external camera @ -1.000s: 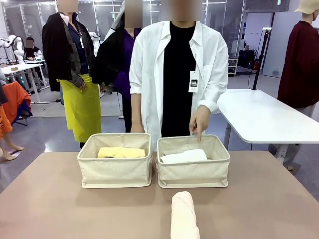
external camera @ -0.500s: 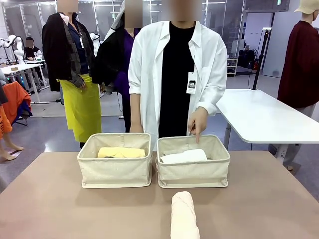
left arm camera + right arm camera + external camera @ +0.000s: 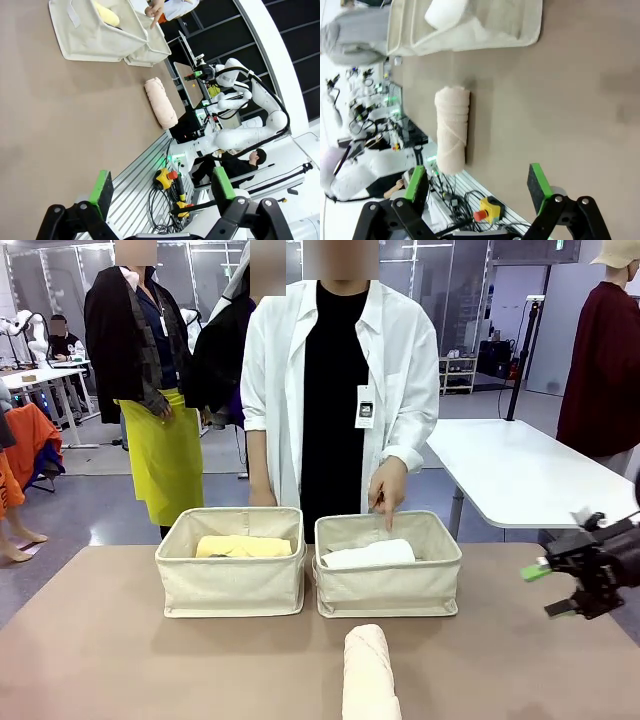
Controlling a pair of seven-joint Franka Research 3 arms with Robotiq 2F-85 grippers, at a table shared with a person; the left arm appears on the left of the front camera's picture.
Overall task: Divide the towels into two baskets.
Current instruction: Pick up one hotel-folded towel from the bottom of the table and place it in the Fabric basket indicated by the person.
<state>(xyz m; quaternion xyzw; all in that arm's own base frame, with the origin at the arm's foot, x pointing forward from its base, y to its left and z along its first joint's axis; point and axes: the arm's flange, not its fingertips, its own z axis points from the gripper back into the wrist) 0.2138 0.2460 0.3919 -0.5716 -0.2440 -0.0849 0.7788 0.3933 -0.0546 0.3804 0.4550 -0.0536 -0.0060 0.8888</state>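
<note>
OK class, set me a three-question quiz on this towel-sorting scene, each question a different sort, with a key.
1. True or false: the pink towel lies on the table, outside both baskets.
2. Which towel is in the left basket? A) white B) yellow C) grey
3. Fill in: the person's hand points down into the ____ basket.

Key
1. True.
2. B: the yellow towel; the white towel lies in the right basket.
3. Right. The right gripper, jaws open, is at the table's right edge.
</note>
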